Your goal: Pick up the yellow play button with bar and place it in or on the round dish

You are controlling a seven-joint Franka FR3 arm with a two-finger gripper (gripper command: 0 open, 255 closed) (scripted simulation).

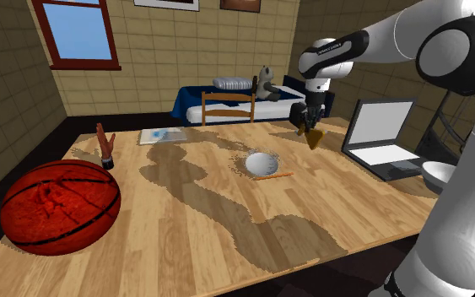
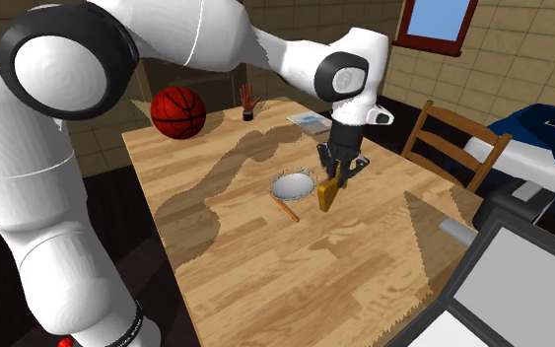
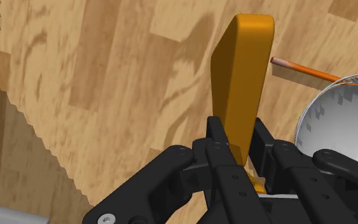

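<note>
The all-black end effector [image 3: 238, 139] is clamped on one end of the flat orange-yellow play-button piece [image 3: 241, 76]. The piece hangs above the light wooden counter [image 1: 185, 236], just beside the round white dish [image 1: 261, 164] rather than over it. Released here, it would likely hit the counter or clip the rim. The narrow end grip may also let it pivot, or a low pass could knock the thin orange rod [image 1: 271, 175] beside the dish.

Wood-plank desk [image 1: 185, 245]. Positions as in the shoulder view: red-orange basketball [image 1: 61, 207] at near left; small brown hand figure [image 1: 104, 145] just behind it; flat pale booklet [image 1: 164, 135] at far edge, left of middle; white round dish [image 1: 262, 164] mid-desk, thin orange pencil [image 1: 273, 175] just beside its near side; open laptop [image 1: 385, 139] at far right.
</note>
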